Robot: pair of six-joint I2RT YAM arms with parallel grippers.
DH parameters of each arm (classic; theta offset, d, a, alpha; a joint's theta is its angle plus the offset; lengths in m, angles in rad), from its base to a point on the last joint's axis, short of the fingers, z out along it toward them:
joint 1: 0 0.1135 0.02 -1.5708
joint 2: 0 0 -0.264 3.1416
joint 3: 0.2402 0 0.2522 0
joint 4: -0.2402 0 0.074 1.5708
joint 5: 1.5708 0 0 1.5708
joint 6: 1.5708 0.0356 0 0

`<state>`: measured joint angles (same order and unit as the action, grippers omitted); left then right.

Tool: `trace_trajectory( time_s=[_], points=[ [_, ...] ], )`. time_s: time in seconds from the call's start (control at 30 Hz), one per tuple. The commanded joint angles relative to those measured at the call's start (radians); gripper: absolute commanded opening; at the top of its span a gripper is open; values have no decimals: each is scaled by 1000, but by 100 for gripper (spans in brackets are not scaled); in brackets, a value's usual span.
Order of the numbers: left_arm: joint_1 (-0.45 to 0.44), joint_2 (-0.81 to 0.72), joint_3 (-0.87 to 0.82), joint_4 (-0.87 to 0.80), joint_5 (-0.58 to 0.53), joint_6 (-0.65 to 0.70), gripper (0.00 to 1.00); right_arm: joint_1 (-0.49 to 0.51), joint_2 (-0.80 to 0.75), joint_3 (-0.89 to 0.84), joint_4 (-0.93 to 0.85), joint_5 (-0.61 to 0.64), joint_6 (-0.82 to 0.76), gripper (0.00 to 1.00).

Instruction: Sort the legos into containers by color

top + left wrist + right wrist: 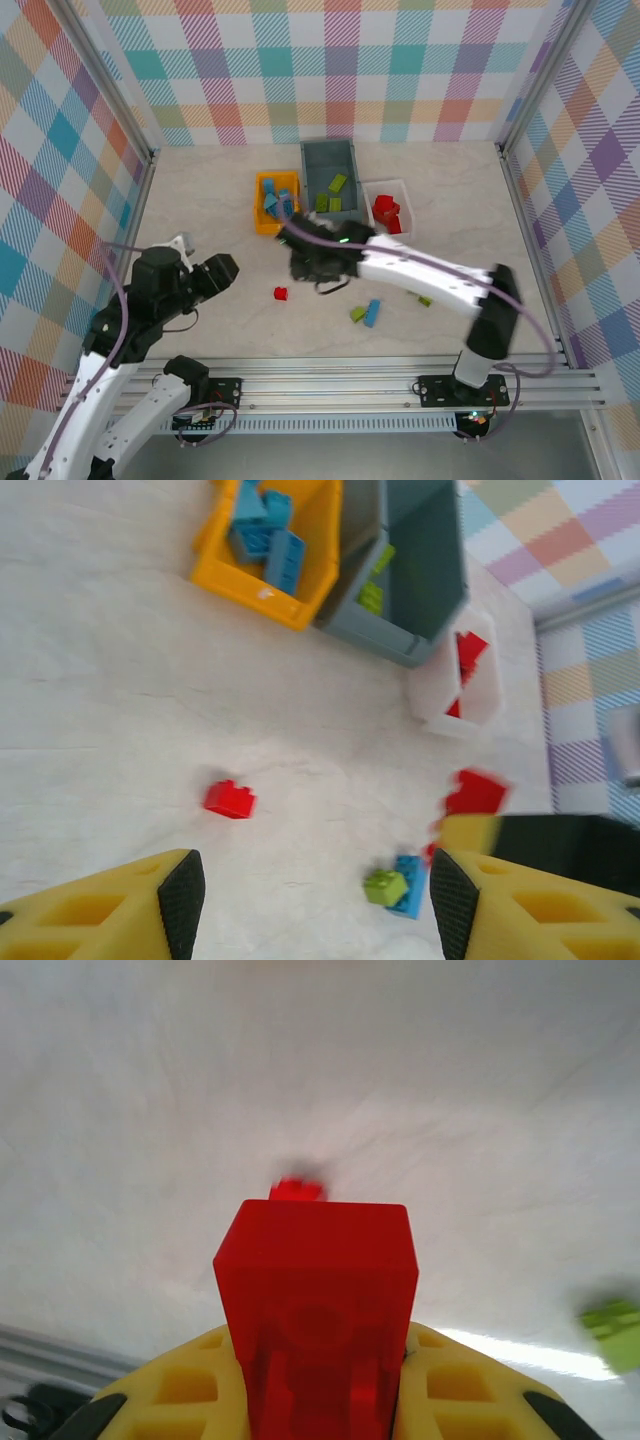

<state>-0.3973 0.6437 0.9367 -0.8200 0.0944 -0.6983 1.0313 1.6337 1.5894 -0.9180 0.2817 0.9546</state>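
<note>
My right gripper hangs over the table's middle, shut on a red brick that stands up between its yellow fingers; the same brick shows blurred in the left wrist view. A small red brick lies loose on the table below it. A green brick touches a light blue brick nearby. My left gripper is open and empty, left of the loose red brick.
At the back stand the orange-yellow bin with blue bricks, the grey-blue bin with green ones, and the white bin with red ones. Another green brick lies by the right arm.
</note>
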Motion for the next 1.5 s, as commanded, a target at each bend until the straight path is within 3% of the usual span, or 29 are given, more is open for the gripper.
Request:
trace_trajectory(
  time_s=[0.0, 0.13, 0.3, 0.63, 0.8, 0.93, 1.03, 1.27, 1.47],
  points=[
    [-14, 94, 10, 190, 149, -35, 63, -193, -77, -122, -21, 72, -163, 21],
    [-127, 237, 29, 340, 110, -63, 63, -451, -41, -120, 15, 42, -357, 22],
    [-300, 437, 89, 439, -15, -50, 62, -629, 181, 38, 22, 43, -498, 20],
    [-418, 619, 132, 525, -68, -50, 62, -722, 550, 423, -72, 78, -627, 21],
    [-427, 638, 134, 524, -70, -48, 62, -722, 593, 474, -87, 48, -627, 41],
    [-437, 641, 129, 520, -82, -51, 62, -719, 536, 438, -62, 32, -628, 57],
    [-449, 659, 135, 509, -92, -53, 62, -711, 467, 417, -53, 16, -628, 63],
    [-542, 812, 217, 414, -121, 6, 64, -679, 211, 300, -46, 22, -588, 68],
    [-666, 928, 246, 343, -171, 82, 62, -626, -132, -34, 22, -64, -516, 70]
  ],
)
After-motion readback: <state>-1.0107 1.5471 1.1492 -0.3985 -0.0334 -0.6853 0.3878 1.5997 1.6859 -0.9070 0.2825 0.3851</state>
